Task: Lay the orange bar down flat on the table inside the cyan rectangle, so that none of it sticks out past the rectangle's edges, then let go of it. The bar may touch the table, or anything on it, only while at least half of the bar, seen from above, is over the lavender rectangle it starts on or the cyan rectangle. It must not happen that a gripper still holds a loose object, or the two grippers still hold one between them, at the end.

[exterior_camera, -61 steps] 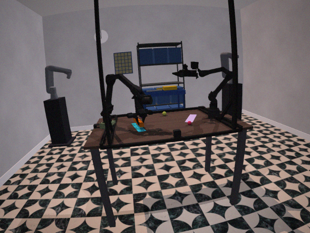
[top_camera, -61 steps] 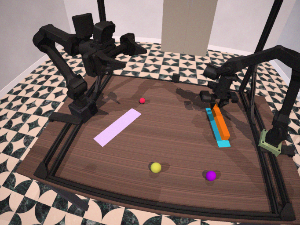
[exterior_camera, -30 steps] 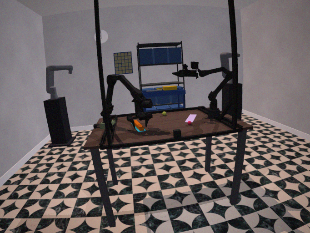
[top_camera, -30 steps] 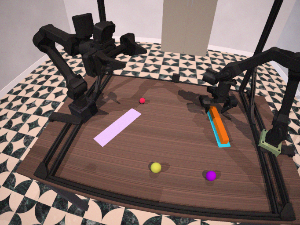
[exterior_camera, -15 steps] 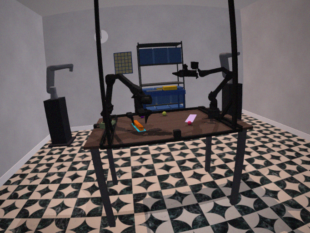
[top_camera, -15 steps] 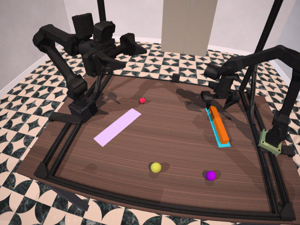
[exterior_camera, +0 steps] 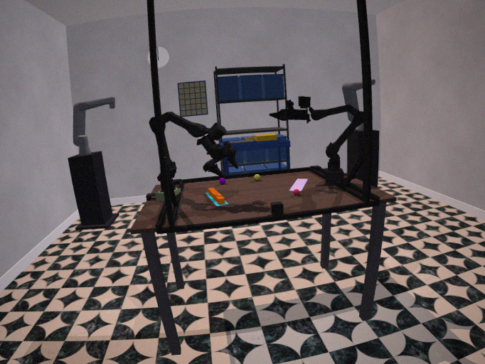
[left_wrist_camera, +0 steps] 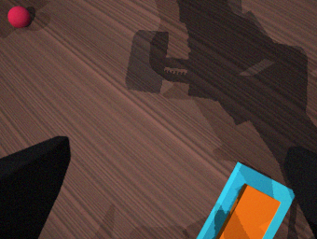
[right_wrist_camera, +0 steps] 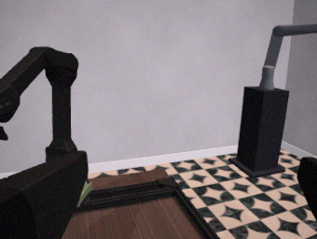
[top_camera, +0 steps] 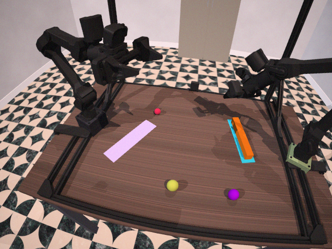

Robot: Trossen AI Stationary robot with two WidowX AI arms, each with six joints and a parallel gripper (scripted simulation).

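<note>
The orange bar [top_camera: 242, 140] lies flat on the table on the cyan rectangle [top_camera: 248, 160], along its length; cyan shows around its edges. My left gripper [top_camera: 230, 92] is open and empty, in the air above and beyond the bar's far end, apart from it. My right gripper [top_camera: 148, 64] is open and empty, held high over the far left corner of the table. The lavender rectangle [top_camera: 130, 140] lies bare.
A red ball [top_camera: 157, 111] lies near the lavender rectangle's far end. A yellow ball [top_camera: 172, 185] and a purple ball [top_camera: 233, 194] lie toward the front. A black frame rims the table, with a small black block [top_camera: 194, 85] at the far edge.
</note>
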